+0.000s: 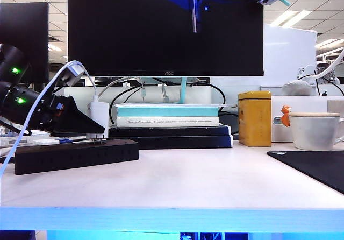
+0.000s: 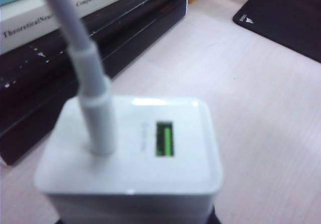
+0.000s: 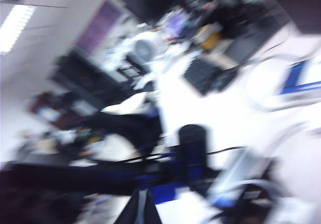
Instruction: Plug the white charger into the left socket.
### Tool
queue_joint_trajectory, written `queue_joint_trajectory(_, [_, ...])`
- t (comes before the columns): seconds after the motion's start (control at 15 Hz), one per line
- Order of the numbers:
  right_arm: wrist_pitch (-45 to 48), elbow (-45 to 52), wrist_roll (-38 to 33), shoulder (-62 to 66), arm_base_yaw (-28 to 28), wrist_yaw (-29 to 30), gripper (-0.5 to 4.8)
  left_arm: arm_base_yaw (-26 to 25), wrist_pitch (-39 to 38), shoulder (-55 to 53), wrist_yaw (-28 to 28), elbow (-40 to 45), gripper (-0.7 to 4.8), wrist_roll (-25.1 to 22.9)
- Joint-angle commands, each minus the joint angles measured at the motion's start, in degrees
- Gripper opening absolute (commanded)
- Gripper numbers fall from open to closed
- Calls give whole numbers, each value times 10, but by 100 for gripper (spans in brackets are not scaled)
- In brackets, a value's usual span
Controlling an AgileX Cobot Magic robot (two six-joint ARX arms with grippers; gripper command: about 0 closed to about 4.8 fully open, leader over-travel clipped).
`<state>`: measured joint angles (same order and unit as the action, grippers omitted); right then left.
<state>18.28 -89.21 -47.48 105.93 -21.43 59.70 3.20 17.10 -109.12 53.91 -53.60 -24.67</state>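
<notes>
Left gripper (image 1: 91, 126) sits at the left of the desk above the black power strip (image 1: 75, 155), its fingers pinching the white charger (image 1: 99, 113), which stands upright just over the strip's right half. Whether the prongs touch the left socket cannot be told.

Right gripper (image 3: 140, 211): only the tips show in its blurred wrist view, pressed together on nothing, pointing out at the room.

Containers, near to far: white mug (image 1: 314, 131) at right beside the black mat (image 1: 314, 167), contents not visible; yellow tin (image 1: 255, 118), lid on; behind, stacked books (image 1: 167, 117) on black flat boxes (image 1: 172, 135) under the monitor (image 1: 165, 27).

Left wrist view alone shows the charger's top: white cable (image 2: 83, 63) plugged in beside a green-lit port (image 2: 165, 139). Exterior view alone shows the strip.
</notes>
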Motion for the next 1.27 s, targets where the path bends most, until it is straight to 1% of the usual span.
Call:
queue_joint_trajectory(0.07, [-134, -3, 187, -1, -14, -132, -2, 3, -20, 0, -38, 1, 78, -30])
queue_joint_trajectory(0.13, [-175, -3, 239, 6, -26, -182, -2, 7, -23, 0, -41, 1, 78, -37])
queue_joint_trajectory(0.2, [-198, -3, 268, 17, -36, -216, -2, 7, -23, 0, -43, 1, 78, -37])
queue_joint_trajectory(0.27, [-203, -3, 278, 30, -44, -226, -2, 7, -24, 0, -43, 1, 78, -37])
queue_joint_trajectory(0.6, [-199, -3, 281, 72, -61, -212, -2, 7, -42, 0, -44, 1, 79, -38])
queue_joint_trajectory(0.8, [-191, -3, 300, 75, -93, -209, -2, 7, -45, 0, -44, 1, 78, -39])
queue_joint_trajectory(1.07, [-188, -3, 328, 80, -119, -270, -2, 7, -46, 0, -44, 1, 79, -38])
queue_joint_trajectory(1.27, [-180, -3, 330, 98, -130, -272, -2, 7, -47, 0, -37, 1, 78, -38])
